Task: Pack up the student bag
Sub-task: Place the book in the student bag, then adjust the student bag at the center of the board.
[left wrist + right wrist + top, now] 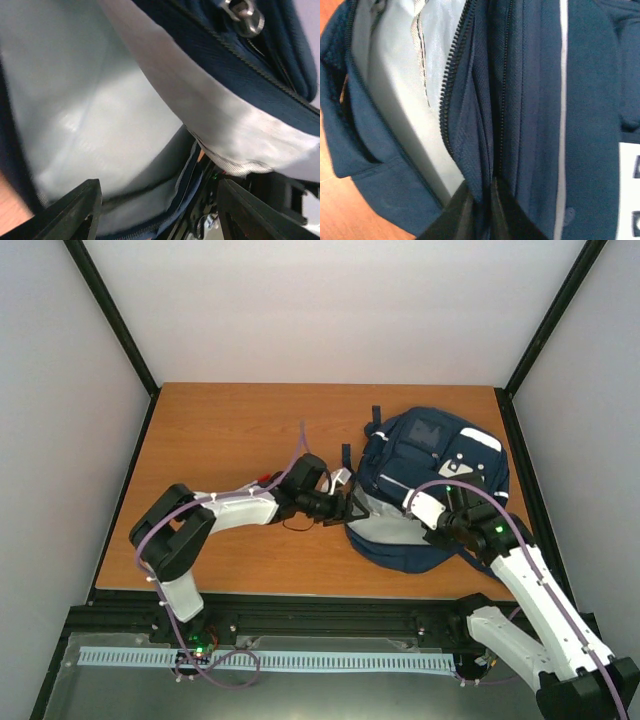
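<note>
Here the student bag [440,455] is lying unzipped at the right of the bench [220,430]; the right gripper [482,192] is pinching its zipper edge, the left gripper [157,200] is hovering, jaws apart, at its lining.

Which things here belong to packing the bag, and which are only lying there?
For the job:
student bag, its compartment unzipped
right hand, shut on the bag's zipper edge
left hand, open at the opening

Only there:
wooden table
black frame rail

one student bag [440,455], two grippers [159,200] [481,195], one table [230,430]
</note>
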Available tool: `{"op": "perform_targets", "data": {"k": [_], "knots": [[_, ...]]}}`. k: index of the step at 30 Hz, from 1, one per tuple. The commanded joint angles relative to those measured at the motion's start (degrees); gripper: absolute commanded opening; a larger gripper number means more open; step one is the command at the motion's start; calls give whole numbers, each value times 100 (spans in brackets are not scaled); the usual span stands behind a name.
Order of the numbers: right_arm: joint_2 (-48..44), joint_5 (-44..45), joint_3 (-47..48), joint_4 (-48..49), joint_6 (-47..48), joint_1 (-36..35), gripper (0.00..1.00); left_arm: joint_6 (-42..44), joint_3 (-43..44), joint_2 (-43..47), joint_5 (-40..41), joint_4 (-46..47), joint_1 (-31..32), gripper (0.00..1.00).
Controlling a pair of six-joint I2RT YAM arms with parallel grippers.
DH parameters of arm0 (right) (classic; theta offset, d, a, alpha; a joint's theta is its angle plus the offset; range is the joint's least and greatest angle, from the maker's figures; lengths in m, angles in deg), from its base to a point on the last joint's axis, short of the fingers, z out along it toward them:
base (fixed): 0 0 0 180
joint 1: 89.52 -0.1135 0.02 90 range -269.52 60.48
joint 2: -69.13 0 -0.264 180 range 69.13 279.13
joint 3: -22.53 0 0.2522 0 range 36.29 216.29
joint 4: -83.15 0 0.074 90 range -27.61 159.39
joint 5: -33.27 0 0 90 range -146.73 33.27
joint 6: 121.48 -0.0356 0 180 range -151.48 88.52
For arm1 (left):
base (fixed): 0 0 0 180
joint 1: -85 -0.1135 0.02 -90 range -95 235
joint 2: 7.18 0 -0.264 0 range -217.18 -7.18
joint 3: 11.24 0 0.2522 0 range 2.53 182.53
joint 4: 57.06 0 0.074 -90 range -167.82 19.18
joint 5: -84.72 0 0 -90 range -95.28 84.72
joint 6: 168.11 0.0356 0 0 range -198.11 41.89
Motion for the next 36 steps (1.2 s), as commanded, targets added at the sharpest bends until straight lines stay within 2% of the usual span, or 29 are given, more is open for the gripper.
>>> {"op": "perform_targets", "data": {"k": [1,3,4,7,11,14,17,19,23,26,29,36], "knots": [[135,-252,-86,-136,597,11,16,712,-294,493,493,-652,-46,66],[140,-544,-114,-436,874,8,38,779,-366,649,707,-786,-106,66],[119,-601,-119,-500,912,8,46,814,-362,706,784,-858,-158,66],[52,-712,5,-696,908,19,54,881,-203,802,982,-1085,-362,66],[180,-848,422,-866,645,71,59,889,147,624,1208,-1342,-671,65],[453,-786,574,-660,411,407,63,832,415,338,1294,-1321,-816,64],[851,-1047,681,-450,420,1242,66,810,695,13,1212,-1232,-844,62],[1192,-1318,805,-301,416,2116,69,789,885,-204,1105,-1200,-844,60],[2228,-1663,1123,-109,360,3527,72,766,1079,-500,1162,-1199,-844,56],[2970,-1760,1360,-142,333,4291,74,789,1127,-625,1188,-1164,-844,50],[3485,-1774,1423,-160,343,4621,77,763,1088,-727,1047,-1018,-843,44],[4061,-2049,1441,-8,66,4603,75,739,1049,-960,837,-774,-765,29]]}}
